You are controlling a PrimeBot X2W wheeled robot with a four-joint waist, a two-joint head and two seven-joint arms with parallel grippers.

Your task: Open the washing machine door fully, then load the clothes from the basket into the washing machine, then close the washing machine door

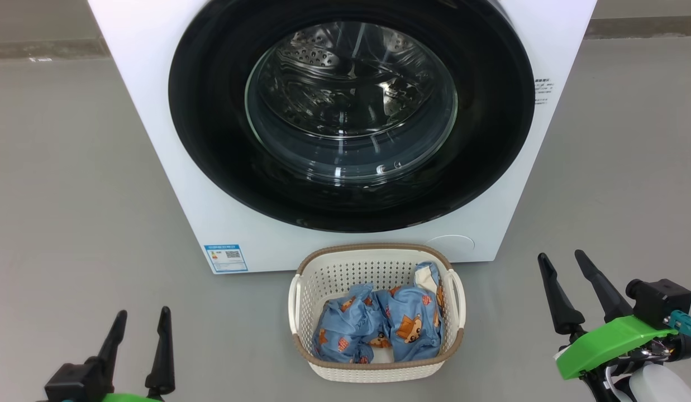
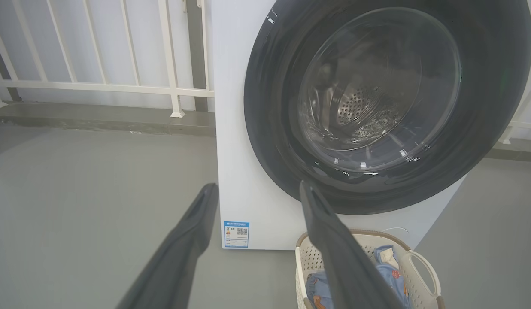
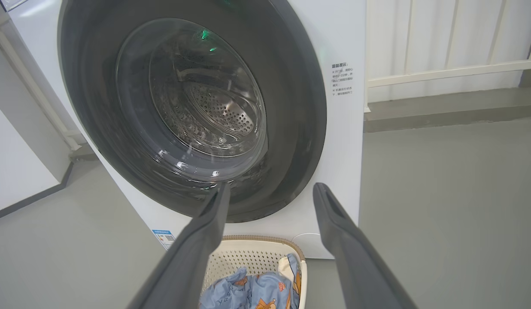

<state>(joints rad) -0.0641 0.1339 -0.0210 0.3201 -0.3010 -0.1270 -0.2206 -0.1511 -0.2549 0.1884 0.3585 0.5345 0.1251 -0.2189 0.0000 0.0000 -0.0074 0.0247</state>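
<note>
Door (image 1: pixel 351 106): shut flush on the machine (image 1: pixel 155 139), round, no long axis; handle and hinge side cannot be told.
Basket (image 1: pixel 373 273): on the floor (image 1: pixel 71 195) just before the machine, below the door, holding the clothes (image 1: pixel 390 326).
Left claw (image 1: pixel 143 311): released, empty, low and left of the basket.
Right claw (image 1: pixel 560 255): released, empty, right of the basket.
Bearing: the door lies ahead of and above both claws, midway between them. The right claw looks nearer, close to the door's right rim, so it is probably the one to start the pull.
</note>
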